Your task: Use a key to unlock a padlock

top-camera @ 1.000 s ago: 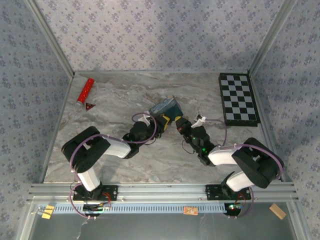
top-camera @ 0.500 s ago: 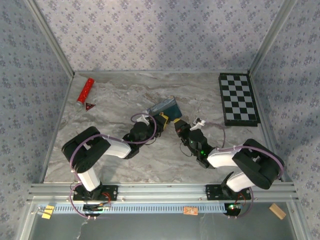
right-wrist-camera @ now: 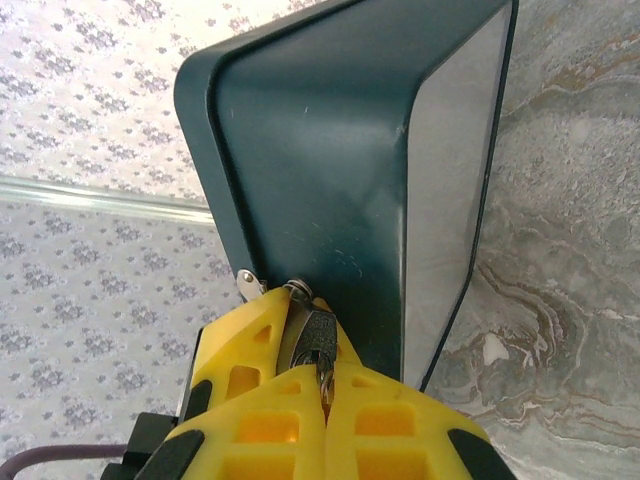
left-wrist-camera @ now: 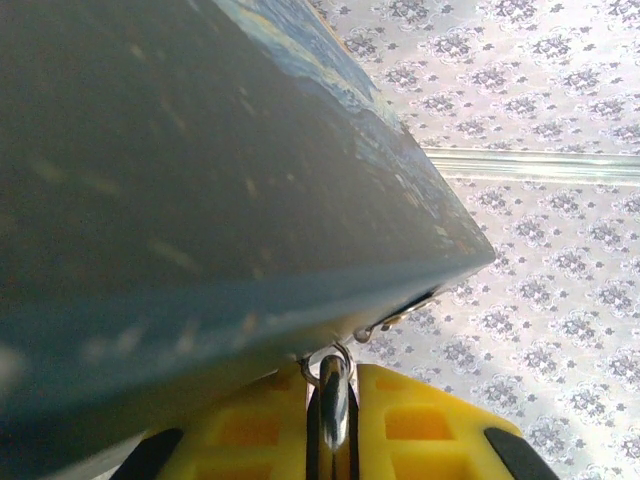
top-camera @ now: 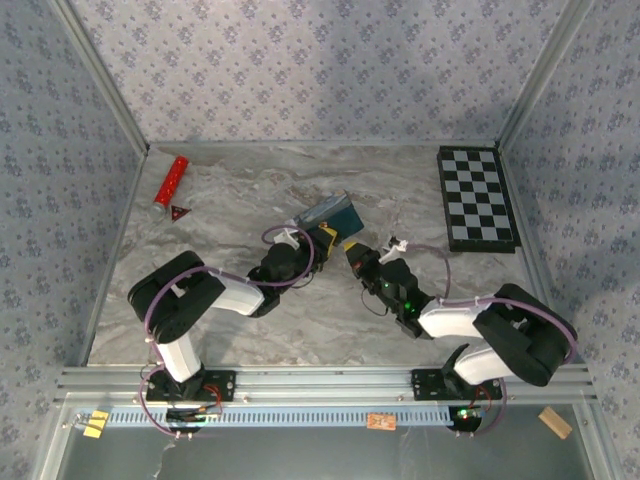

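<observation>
Both pincers meet at the near corner of the tin (top-camera: pixel 333 213) on the counter (top-camera: pixel 240 190). My read is that one steadies the lock while the other works the key. Right pincer (top-camera: pixel 352 255) is fully closed, pinching what looks like the key at its tips, right against the tin's rim. Left pincer (top-camera: pixel 326 239) is nearly closed on a thin metal piece (left-wrist-camera: pixel 333 400) whose wire loop touches the tin's edge. It's probably the padlock, but I can't confirm.
</observation>
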{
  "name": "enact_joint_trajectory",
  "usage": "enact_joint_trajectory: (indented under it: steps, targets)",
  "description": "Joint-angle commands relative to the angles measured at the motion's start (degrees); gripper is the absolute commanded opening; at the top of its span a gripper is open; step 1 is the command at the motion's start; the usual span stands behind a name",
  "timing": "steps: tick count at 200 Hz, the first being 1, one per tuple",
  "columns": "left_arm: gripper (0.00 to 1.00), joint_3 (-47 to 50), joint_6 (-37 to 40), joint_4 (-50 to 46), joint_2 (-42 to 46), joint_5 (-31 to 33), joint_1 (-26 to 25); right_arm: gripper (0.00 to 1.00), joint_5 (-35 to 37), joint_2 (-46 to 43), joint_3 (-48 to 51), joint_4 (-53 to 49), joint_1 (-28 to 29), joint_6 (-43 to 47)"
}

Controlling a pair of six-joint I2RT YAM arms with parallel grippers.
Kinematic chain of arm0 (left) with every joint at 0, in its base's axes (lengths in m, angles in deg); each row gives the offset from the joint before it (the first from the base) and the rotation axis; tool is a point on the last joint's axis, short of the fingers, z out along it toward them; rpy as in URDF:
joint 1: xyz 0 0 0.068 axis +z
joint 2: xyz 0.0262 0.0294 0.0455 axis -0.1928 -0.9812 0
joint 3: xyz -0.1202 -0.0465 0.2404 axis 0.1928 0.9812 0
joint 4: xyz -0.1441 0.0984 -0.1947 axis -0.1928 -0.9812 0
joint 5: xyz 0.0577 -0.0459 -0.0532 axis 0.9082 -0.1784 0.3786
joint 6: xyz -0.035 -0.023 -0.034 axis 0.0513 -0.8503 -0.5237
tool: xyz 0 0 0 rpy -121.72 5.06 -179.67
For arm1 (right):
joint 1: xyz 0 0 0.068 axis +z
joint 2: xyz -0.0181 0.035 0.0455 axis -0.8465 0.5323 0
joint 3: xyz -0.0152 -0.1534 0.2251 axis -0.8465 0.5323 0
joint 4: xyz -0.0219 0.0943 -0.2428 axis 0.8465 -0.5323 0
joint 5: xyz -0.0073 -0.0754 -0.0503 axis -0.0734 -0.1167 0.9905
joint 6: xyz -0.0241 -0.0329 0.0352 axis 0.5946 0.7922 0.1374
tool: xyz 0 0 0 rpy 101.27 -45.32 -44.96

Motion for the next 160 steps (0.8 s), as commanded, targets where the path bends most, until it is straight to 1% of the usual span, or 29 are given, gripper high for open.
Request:
enact_joint_trajectory:
  steps: [1, 41, 88, 118, 132, 153, 160]
  targets:
    - [0.00, -5.57, -0.84, 9.90, 2.99, -10.47, -2.97, 0.00, -11.72, -0.57, 0.05, -3.73, 0.24, 1.79]
    - [0.00, -6.56, -0.23, 8.26, 3.72, -12.33, -3.28, 0.00, -12.88, -2.50, -0.34, -6.32, -1.43, 3.31]
    - [0.00, -7.16, 0.40, 6.32, 4.20, -14.89, -3.59, 0.00, -16.31, -2.35, -0.48, -7.25, -4.56, 3.15]
    - [0.00, -6.81, 1.02, 5.18, 4.43, -15.83, -3.67, 0.00, -20.75, -2.12, -0.59, -6.67, -8.24, 0.85]
    - [0.00, -6.72, 1.06, 5.11, 4.27, -16.12, -3.68, 0.00, -23.92, -2.22, -1.36, -7.14, -9.85, 0.20]
    - [0.00, -6.93, 0.94, 5.37, 3.95, -16.45, -3.68, 0.00, -26.36, -2.98, -3.02, -11.57, -10.75, 0.41]
    - [0.00, -7.19, 0.94, 5.46, 3.83, -16.76, -3.68, 0.00, -27.00, -2.90, -3.24, -11.62, -10.92, 0.68]
